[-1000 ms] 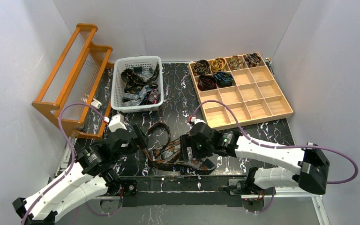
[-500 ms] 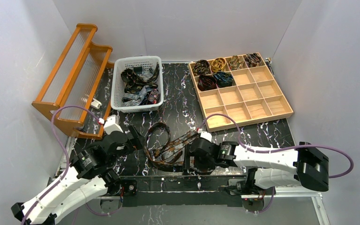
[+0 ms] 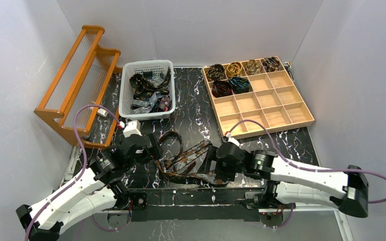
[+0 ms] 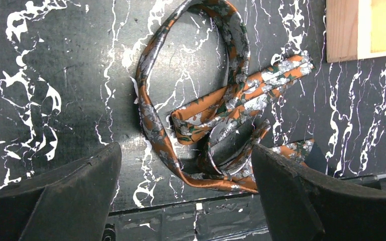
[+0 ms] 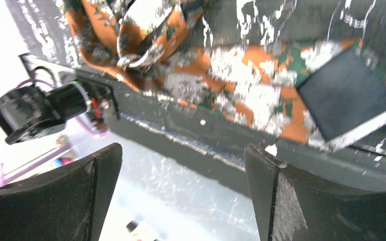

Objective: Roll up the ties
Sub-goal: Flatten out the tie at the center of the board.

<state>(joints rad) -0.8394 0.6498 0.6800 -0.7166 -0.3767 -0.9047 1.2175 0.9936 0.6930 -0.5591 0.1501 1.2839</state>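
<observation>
A rust-brown tie with grey mottling [image 3: 181, 156] lies loose on the black marble table, looped and folded over itself; the left wrist view shows the loop and folds [image 4: 153, 120]. My left gripper [image 3: 155, 149] is open and empty, just left of the tie's loop, its jaws [image 4: 186, 201] spread wide over the tie's near fold. My right gripper [image 3: 211, 165] is open and empty over the tie's wide end [image 5: 241, 70] at the table's near edge. Several coiled ties [image 3: 231, 75] sit in the wooden tray's far compartments.
A white basket [image 3: 126, 88] with several loose dark ties [image 3: 148, 90] stands at the back centre-left. A wooden compartment tray [image 3: 271, 108] is at the back right, an orange wooden rack [image 3: 78, 83] at the left. The table's near edge [image 3: 191, 188] lies just below the tie.
My right arm has swung rightward, its gripper shifting right along the tie's wide end near the front edge. My left gripper is almost where it was, beside the loop.
</observation>
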